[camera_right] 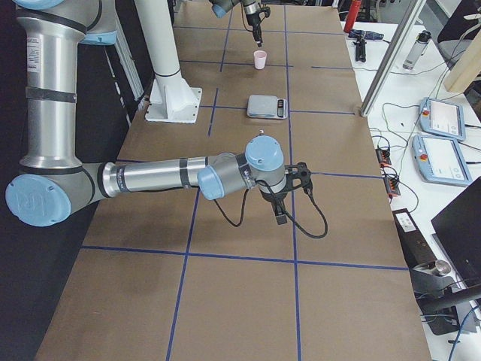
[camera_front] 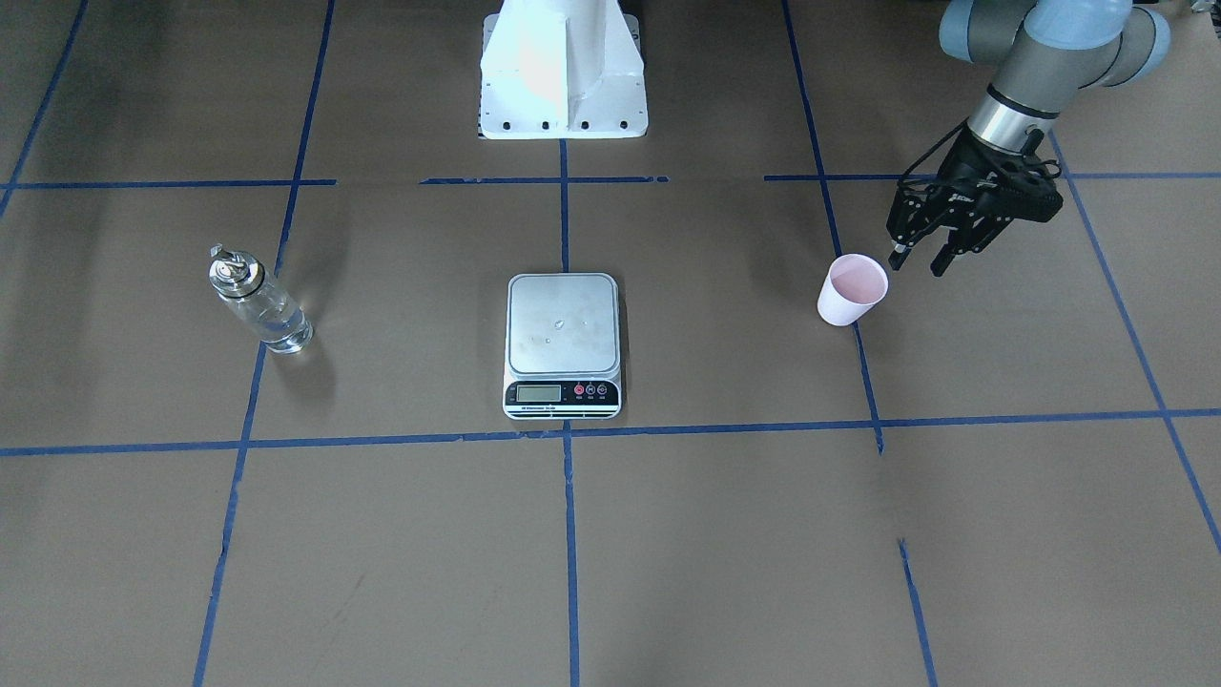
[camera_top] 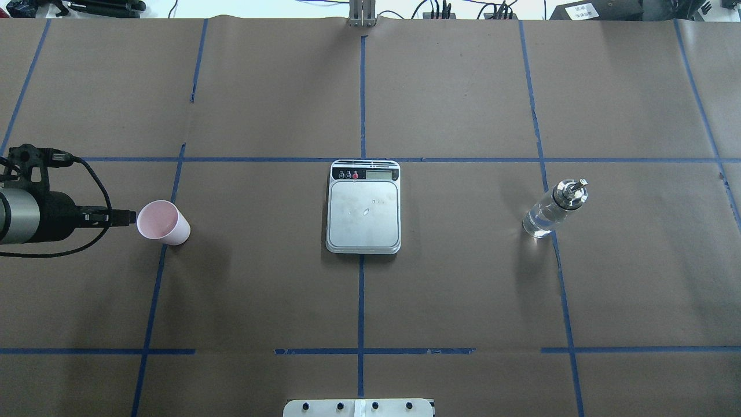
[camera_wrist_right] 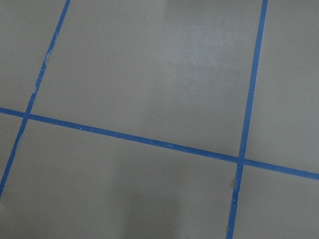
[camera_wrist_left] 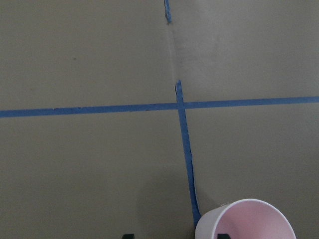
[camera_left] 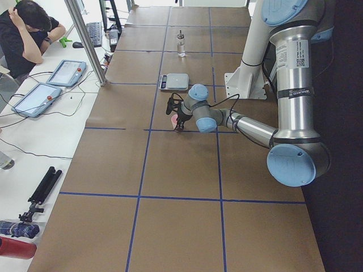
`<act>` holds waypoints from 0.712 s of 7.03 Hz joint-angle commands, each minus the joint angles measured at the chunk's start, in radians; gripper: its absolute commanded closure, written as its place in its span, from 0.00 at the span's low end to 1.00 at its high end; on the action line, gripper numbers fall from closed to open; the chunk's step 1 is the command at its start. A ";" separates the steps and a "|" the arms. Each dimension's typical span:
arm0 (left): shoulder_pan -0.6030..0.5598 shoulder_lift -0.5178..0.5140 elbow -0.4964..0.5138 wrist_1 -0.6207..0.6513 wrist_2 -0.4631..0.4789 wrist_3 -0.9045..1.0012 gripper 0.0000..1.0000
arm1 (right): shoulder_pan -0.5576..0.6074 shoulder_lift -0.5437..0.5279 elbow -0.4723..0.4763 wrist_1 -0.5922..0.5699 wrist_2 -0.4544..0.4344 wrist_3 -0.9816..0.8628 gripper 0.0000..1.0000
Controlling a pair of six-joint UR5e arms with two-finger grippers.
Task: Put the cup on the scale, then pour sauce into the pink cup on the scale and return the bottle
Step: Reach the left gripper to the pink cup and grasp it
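Pink-lined cup (camera_front: 852, 290) stands upright, mouth up, beside left pincer (camera_front: 918, 266).

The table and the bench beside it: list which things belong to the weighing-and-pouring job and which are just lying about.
Belong to the job:
cup
scale
bottle holding the sauce
left gripper, open beside the cup

Just lying about, on the bench:
control tablets
keyboard
folded tripod

Upright cup (camera_front: 852, 291), scale (camera_front: 562, 324) and capped bottle (camera_front: 260, 310) stand well apart.
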 commanded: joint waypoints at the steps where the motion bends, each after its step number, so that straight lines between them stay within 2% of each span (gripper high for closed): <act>1: 0.032 -0.012 0.012 0.008 0.012 -0.011 0.41 | 0.000 0.000 -0.001 0.000 -0.001 0.000 0.00; 2: 0.033 -0.057 0.010 0.081 0.015 -0.011 0.44 | 0.000 0.000 0.000 0.000 -0.001 0.000 0.00; 3: 0.038 -0.080 0.012 0.118 0.023 -0.011 0.53 | 0.000 0.000 -0.001 0.000 -0.001 0.000 0.00; 4: 0.041 -0.080 0.016 0.120 0.025 -0.010 0.71 | 0.000 0.000 -0.001 0.000 -0.001 0.000 0.00; 5: 0.041 -0.079 0.019 0.120 0.025 -0.008 1.00 | 0.000 0.000 -0.001 0.000 -0.001 0.000 0.00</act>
